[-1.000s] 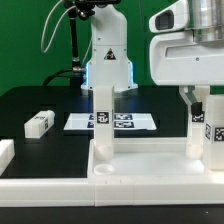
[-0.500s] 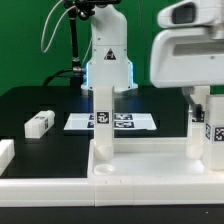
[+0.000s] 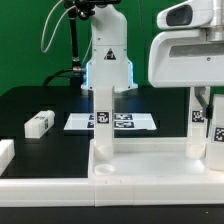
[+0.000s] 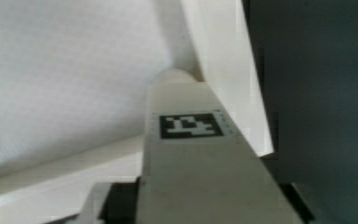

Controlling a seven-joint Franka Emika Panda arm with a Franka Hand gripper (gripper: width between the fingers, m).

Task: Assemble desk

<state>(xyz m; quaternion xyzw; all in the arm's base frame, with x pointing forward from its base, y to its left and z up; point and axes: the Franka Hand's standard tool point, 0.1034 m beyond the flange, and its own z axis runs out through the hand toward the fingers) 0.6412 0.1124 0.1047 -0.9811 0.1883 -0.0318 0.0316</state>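
Presently the fingers (image 4: 197,205) clasp a tagged leg (image 4: 197,150) standing upright in the tabletop (image 3: 150,165) at the table's (image 3: 40,100) near edge; another leg (image 3: 104,125) stands beside.

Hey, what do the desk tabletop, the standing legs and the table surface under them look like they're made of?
The tabletop looks like white matte plastic: even colour, soft rounded rim, no grain. The standing legs seem the same white plastic, each carrying a black-white square tag that looks printed, perhaps a sticker. The table is black and dull, possibly cloth or matte laminate; the pictures leave that open.
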